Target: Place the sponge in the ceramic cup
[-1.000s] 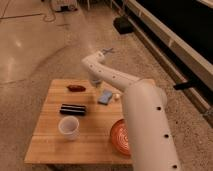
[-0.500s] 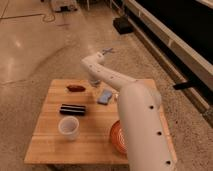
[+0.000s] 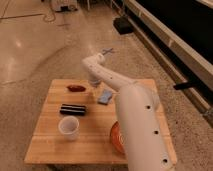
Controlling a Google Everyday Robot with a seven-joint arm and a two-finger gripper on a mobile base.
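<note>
The light-blue sponge [image 3: 105, 96] lies flat on the wooden table [image 3: 50, 145], right of its middle. The white ceramic cup [image 3: 68, 127] stands upright near the front left, well apart from the sponge. My arm rises from the lower right, bends at an elbow [image 3: 94, 62] above the table's far edge, and points down. The gripper [image 3: 94, 83] hangs just left of and behind the sponge, close above the tabletop. Nothing visibly hangs from it.
A black rectangular bar [image 3: 73, 109] lies between sponge and cup. A small red object [image 3: 76, 88] sits at the back left. An orange plate [image 3: 115, 138] at the front right is half hidden by my arm. Polished floor surrounds the table.
My arm's thick lower segment has swung slightly left over the plate. The gripper has stayed beside the sponge, and the sponge, cup and bar have not moved.
</note>
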